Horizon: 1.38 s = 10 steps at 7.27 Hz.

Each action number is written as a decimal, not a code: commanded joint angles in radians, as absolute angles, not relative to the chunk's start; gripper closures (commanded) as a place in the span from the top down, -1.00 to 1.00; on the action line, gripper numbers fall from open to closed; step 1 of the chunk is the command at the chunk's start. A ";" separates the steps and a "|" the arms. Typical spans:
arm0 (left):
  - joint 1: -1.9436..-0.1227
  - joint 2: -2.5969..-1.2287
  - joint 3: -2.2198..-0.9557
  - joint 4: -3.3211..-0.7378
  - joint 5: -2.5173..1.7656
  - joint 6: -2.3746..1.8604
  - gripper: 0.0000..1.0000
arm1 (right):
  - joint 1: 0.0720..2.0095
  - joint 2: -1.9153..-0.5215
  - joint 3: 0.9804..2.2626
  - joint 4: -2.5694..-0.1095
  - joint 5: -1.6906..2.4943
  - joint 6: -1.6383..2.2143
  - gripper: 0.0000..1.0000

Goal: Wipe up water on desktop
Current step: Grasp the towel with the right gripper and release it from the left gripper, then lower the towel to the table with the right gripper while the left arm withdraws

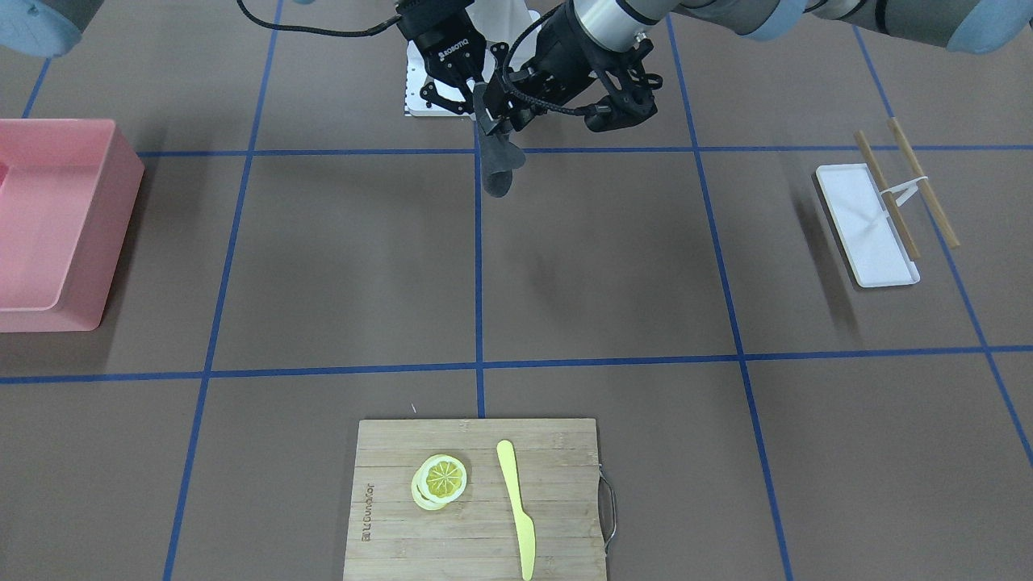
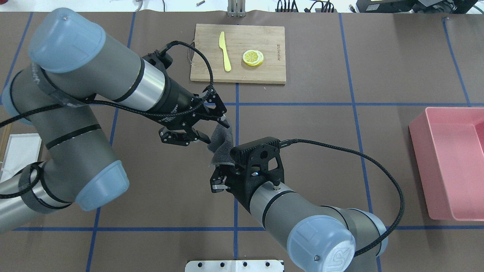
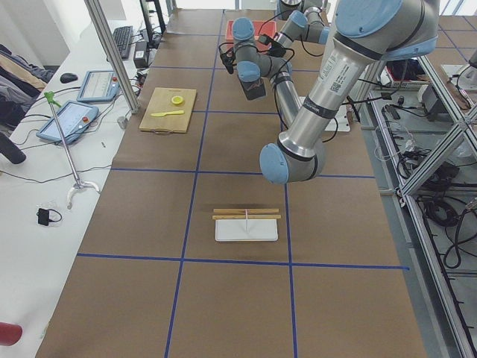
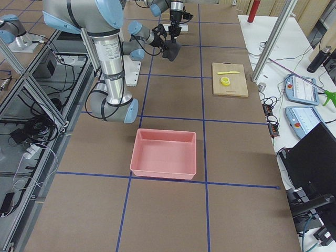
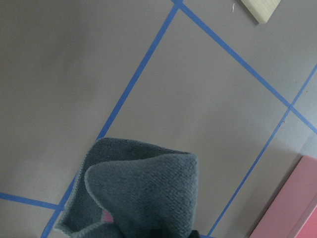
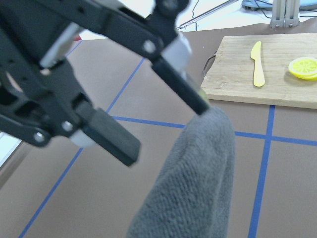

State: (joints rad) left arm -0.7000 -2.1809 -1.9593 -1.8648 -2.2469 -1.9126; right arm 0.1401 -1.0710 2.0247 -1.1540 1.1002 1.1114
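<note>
Brown counter point(image 2: 302, 151) first, taped into big rectangles, and no puddle shows on it from any angle. Above its middle, the left claw point(image 2: 214, 129) is partly open, one fingertip just brushing the grey cloth point(image 2: 222, 146). The right claw point(image 2: 222, 177) looks clenched on that cloth, which dangles clear of the surface. Looks like a hand-off, wiping not yet begun. Next up: lower the cloth flat onto the wet patch, then sweep.
</note>
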 commanded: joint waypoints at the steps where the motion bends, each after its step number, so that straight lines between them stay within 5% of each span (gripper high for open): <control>1: -0.861 -2.085 -2.016 -1.871 -2.261 -1.910 0.93 | 0.095 -1.059 1.981 -1.213 1.074 1.326 -1.00; 4: -1.119 -1.894 -1.991 -1.870 -2.483 -1.505 0.94 | 0.109 -0.909 1.893 -1.379 1.187 1.555 -1.00; 7: -1.140 -1.867 -1.973 -1.870 -2.485 -1.427 0.94 | 0.210 -0.803 1.735 -1.387 1.354 1.571 -1.00; 10: -1.158 -1.867 -1.950 -1.871 -2.485 -1.404 0.94 | 0.299 -0.816 1.718 -1.449 1.579 1.373 -1.00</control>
